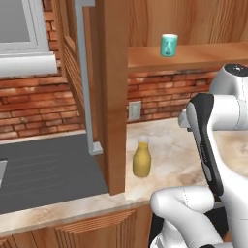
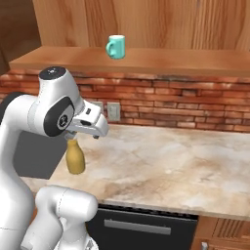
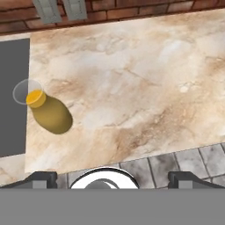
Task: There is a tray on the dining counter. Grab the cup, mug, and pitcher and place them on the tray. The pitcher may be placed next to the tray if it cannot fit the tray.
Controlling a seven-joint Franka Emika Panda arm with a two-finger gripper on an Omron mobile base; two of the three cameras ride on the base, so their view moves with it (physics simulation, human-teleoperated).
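The mustard-yellow pitcher (image 1: 141,160) (image 2: 74,157) stands upright on the marble kitchen counter, near its left end. In the hand view the pitcher (image 3: 49,113) lies left of centre, seen from above. My gripper (image 3: 113,176) hangs above the counter, to the right of the pitcher and apart from it. Its jaws are open wide with nothing between them. The pale teal mug (image 1: 168,45) (image 2: 116,47) stands on the wooden shelf above the brick wall. The tray, the cup and the dining counter are out of view.
A wooden post (image 1: 114,97) rises just left of the pitcher. A dark surface (image 1: 48,169) lies beyond it. Wall outlets (image 2: 113,111) sit on the brick behind. The wooden shelf (image 2: 161,61) overhangs the back of the counter. An oven front (image 2: 141,227) is below the counter edge.
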